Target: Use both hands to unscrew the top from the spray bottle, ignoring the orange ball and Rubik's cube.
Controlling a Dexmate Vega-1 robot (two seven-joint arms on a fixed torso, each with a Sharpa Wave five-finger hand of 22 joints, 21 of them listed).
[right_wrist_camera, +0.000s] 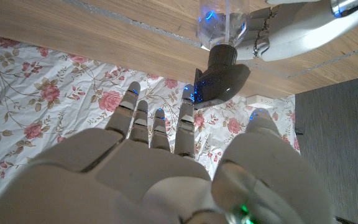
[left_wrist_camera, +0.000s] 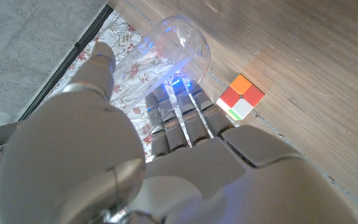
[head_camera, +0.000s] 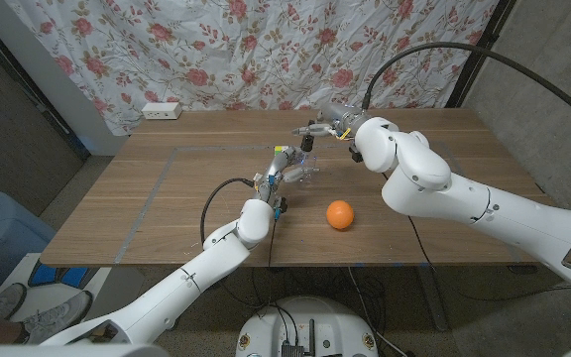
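A clear spray bottle [head_camera: 300, 171] with a black spray top [head_camera: 308, 142] is held upright above the table's middle. My left hand [head_camera: 279, 177] grips its clear body [left_wrist_camera: 179, 46] from the near side, fingers wrapped round it. My right hand [head_camera: 327, 125] hovers just behind and to the right of the top. In the right wrist view its fingers [right_wrist_camera: 157, 127] are spread, and the black top [right_wrist_camera: 221, 74] sits just beyond the fingertips, between fingers and thumb, not clearly touched. The left hand [right_wrist_camera: 291, 28] shows there on the bottle [right_wrist_camera: 219, 22].
An orange ball [head_camera: 339, 214] lies on the wooden table [head_camera: 167, 218] to the right of my left wrist. A Rubik's cube [left_wrist_camera: 241, 96] sits on the wood close to the bottle. A white power strip [head_camera: 161, 111] lies at the far left edge, before a floral curtain [head_camera: 246, 50].
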